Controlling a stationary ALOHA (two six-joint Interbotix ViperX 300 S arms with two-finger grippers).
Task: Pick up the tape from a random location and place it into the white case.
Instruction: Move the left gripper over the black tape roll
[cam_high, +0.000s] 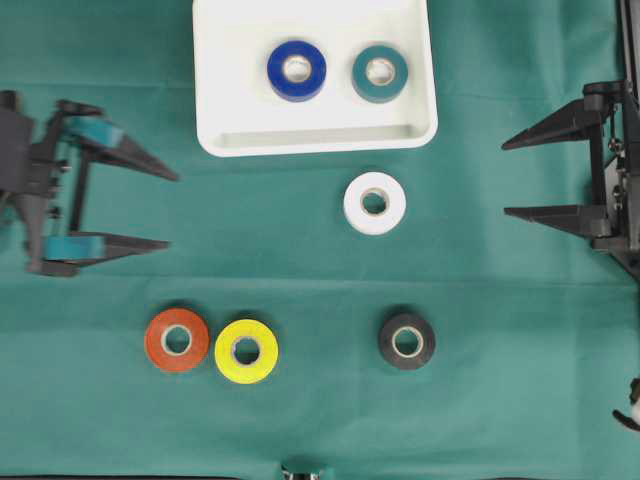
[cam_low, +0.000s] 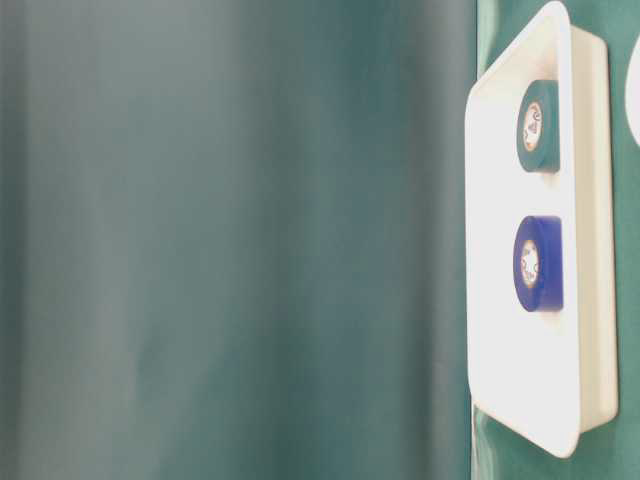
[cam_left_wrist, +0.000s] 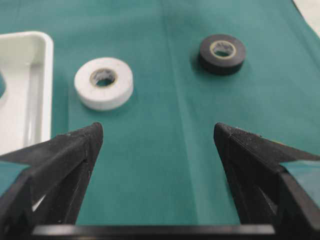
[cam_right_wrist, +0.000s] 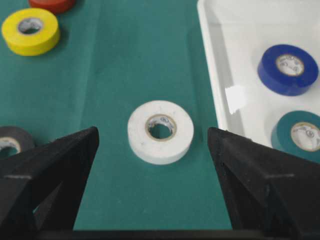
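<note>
Overhead: the white case holds blue tape and teal tape; white tape lies just near of it. Left gripper and right gripper both gape, empty.

Left wrist: black tape sits far right.

Right wrist: yellow tape lies far left.

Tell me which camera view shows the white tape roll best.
The right wrist view: the white tape roll lies centred, close and sharp. The overhead view shows it whole but small, the left wrist view off to the side, the table-level view only a sliver at the edge.
</note>
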